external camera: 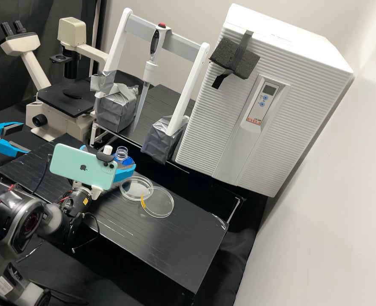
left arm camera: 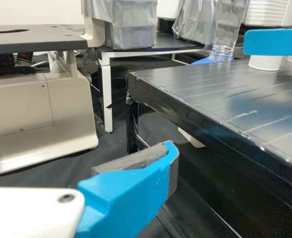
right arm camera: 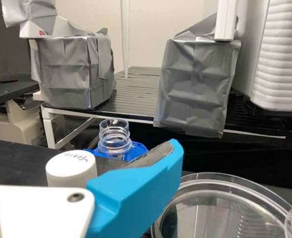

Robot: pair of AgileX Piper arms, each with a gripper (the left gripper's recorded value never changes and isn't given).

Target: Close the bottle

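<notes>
Closest to the left wrist lens is one blue finger of my left gripper, grey pad turned up, hanging just beside the raised black platform. Seen from above, those jaws stand well apart and hold nothing. I judge this arm is placed off to the side so that the other has room to work.

My right gripper is over the platform, near its far edge. Its jaws stand apart too: the high view shows blue on either side of the white cap, wider than the cap itself, so the cap sits between them unclamped. Whether it rests on the platform I cannot tell, since its foot is hidden. The clear bottle stands upright just beyond the cap, near the tip of the finger on the dish side, its threaded neck bare and open. Cap and bottle are close but apart, which I take as deliberate: the cap has only a short way to go.

Two clear petri dishes lie overlapping on the platform beside that finger, near enough that a careless swing could knock them. Behind, a pipette hangs in its white stand, whose feet are wrapped in grey-taped blocks, weights against tipping, I would guess.
</notes>
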